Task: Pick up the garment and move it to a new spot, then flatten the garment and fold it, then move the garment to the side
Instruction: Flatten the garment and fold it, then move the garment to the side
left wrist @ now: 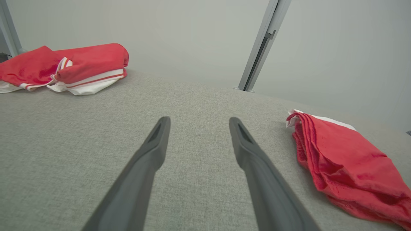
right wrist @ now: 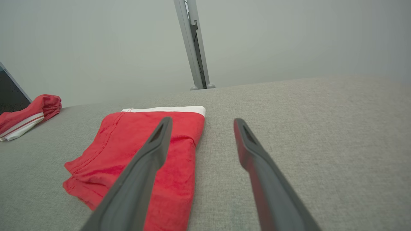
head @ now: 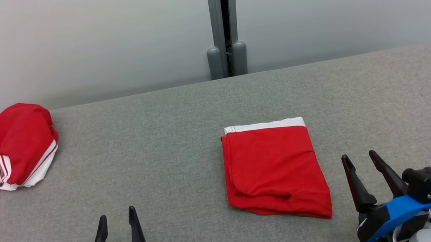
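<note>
Grey worktop [head: 160,145]. Folded red garment [head: 275,171] lies centre-right, near right gripper [head: 358,155]; left gripper [head: 117,213] well apart. Jaws of both released, empty. Cloth looks soft, light, limp: best pinched at thick folded edge.

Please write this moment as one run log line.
stage: folded, not yet moved aside | folded garment: centre, untouched | left gripper: open, empty | right gripper: open, empty | crumpled garment: far left
</note>
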Motion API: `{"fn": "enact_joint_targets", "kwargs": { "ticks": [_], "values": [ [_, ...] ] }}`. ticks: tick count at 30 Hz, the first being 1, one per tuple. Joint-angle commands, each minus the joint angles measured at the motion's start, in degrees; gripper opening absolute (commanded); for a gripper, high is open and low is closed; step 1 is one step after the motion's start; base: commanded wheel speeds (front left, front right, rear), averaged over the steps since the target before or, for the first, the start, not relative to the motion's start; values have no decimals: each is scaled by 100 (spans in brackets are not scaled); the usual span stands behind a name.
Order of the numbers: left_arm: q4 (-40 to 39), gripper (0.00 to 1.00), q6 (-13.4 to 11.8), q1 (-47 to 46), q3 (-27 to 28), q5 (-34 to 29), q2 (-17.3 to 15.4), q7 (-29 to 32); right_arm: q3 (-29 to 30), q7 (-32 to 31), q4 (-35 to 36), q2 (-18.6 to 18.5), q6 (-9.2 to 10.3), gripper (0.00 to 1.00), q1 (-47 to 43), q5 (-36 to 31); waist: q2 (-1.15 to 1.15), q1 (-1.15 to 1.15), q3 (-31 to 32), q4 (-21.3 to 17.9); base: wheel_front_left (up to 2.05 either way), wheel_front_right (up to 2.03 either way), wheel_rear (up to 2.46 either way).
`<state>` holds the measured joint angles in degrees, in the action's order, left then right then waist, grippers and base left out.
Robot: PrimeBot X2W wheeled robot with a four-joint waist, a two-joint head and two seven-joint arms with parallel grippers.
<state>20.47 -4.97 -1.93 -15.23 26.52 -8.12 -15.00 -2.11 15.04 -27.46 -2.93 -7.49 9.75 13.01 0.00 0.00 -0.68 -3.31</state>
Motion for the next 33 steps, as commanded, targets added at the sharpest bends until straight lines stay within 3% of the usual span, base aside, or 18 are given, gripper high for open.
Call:
{"fn": "enact_joint_targets", "kwargs": {
  "ticks": [1,9,16,24,33],
  "values": [
    [-1,100,24,16,52,-44,19,-26,21,20,-7,4,-1,100,-78,-30,0,0,-3,11,0,0,0],
    [80,100,136,-27,222,-203,116,-27,50,20,-132,5,-1,100,-50,-99,0,0,-28,47,0,0,0],
    [81,100,151,-232,165,-453,69,-27,178,-880,-242,-39,-1,100,883,-839,0,0,-300,193,0,0,0],
    [141,100,132,-357,94,-560,95,-26,0,-2637,-528,-535,-1,100,1463,-437,0,0,-639,603,0,0,0],
    [103,100,197,-478,152,-638,122,-26,-443,-3773,-757,-853,-1,100,1639,555,0,0,-1039,982,0,0,0]
  ]
}}
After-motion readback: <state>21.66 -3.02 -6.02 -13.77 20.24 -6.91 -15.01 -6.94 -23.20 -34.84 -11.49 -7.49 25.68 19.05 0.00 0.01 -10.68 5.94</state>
